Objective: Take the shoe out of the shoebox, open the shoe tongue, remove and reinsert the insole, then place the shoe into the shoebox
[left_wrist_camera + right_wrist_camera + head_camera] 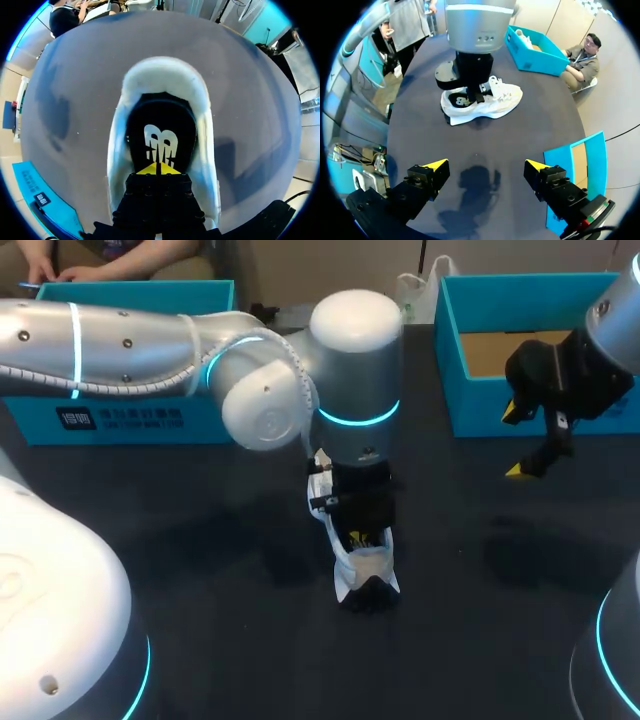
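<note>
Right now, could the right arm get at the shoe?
Probably yes: bare table lies between the open right gripper and the shoe, though the left gripper fills its opening, leaving the toe and heel free.

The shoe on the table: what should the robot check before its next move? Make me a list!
1. Shoe out of the box and lying on the table: ok.
2. Left claw down inside the shoe, at the insole: ok.
3. Left claw really pinching the insole: cannot tell; its yellow tips are pressed together.
4. Right claw open and holding nothing: ok.
5. Right claw steadying the shoe: not ok; it hangs apart from the shoe.
6. Shoebox by the right claw open on top: ok.
</note>
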You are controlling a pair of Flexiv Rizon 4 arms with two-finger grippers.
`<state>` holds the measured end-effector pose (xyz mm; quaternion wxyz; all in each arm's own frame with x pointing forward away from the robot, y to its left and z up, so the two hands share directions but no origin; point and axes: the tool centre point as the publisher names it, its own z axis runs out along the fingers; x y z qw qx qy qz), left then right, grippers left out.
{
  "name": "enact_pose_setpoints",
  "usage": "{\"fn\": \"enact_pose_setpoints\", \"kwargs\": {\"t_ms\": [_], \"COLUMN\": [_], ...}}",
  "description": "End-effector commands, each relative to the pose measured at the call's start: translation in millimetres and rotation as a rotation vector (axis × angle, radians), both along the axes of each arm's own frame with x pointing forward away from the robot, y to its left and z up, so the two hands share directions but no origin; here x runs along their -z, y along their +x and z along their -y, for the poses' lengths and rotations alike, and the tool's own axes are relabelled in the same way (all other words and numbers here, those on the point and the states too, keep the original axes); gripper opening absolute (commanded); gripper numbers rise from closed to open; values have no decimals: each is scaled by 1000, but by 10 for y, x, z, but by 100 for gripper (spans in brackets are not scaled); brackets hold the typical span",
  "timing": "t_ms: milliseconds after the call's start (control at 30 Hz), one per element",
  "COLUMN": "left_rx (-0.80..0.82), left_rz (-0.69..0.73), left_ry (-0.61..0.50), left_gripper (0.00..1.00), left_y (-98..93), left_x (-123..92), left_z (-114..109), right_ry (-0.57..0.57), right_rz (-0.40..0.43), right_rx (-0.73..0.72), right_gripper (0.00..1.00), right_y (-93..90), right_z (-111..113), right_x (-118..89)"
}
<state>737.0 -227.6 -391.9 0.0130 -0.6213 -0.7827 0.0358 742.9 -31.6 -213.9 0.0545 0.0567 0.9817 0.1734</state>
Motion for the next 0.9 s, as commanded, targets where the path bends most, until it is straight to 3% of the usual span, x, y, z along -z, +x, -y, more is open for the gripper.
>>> {"fn": "enact_pose_setpoints", "kwargs": {"t_ms": [33, 267, 433, 900], "left_rx": [2, 18, 62, 99], "left_rz": [-2, -13, -84, -175], "left_ry": [17, -4, -12, -39], "left_gripper": [0, 0, 0, 0], "left_y": [26, 66, -38, -247], "left_x": [102, -107, -194, 25], "left_z": [42, 5, 5, 104], "right_ry": [-1, -1, -1, -1], "right_rz": [1, 1, 1, 1], "right_rx": [0, 0, 0, 0], "right_gripper": [100, 100, 100, 100], "right_y": [-7, -7, -7, -7], "right_z": [4, 4, 4, 4], "right_x": [4, 4, 4, 4]}}
